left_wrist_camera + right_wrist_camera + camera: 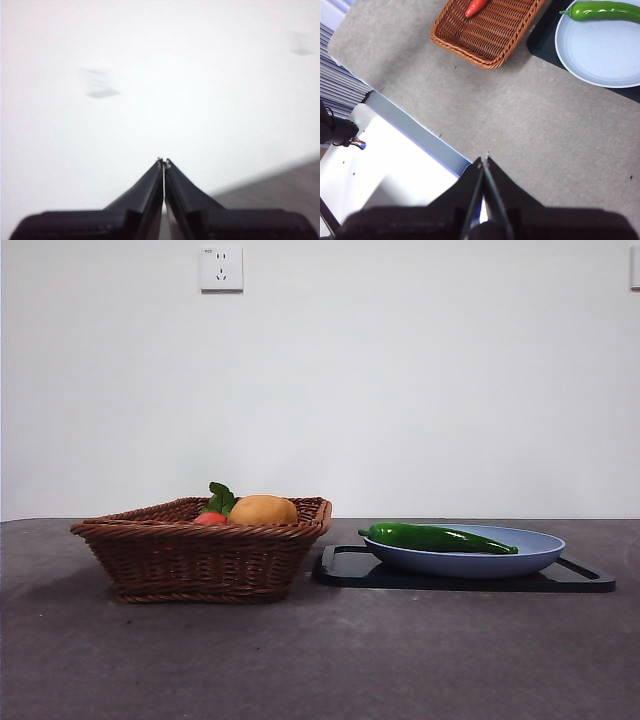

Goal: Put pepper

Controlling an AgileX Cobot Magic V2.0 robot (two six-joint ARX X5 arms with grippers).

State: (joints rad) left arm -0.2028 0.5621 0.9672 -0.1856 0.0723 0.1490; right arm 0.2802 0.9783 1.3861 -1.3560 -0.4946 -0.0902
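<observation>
Both claws are closed on nothing. The left gripper has its jaws pressed tip to tip and faces a blank white wall, with only a sliver of tabletop off to one side, so nothing of the task lies near it. The right gripper is likewise pinched shut, hanging high over bare grey table.

Well ahead of the right claw and off to one side lies the green pepper, stretched along the far edge of the blue plate. The front view shows the pepper resting in that plate, stem end overhanging the rim toward the wicker basket, the plate itself sitting on a black tray. The basket stands just beside the tray and already holds an orange-yellow fruit and a red item with green leaves; from the right wrist the red thing looks like a small chili.

The pepper already lies on the plate, so the job looks done. The likely destination is the plate, though the task does not say. The risks I foresee if the pepper must be moved again:

- The pepper is glossy and tapering, so a pinch near the pointed end may let it squirt out.
- A descent with jaws not opened first would just press it against the plate.
- The shallow plate could skid on the tray if nudged sideways.
</observation>
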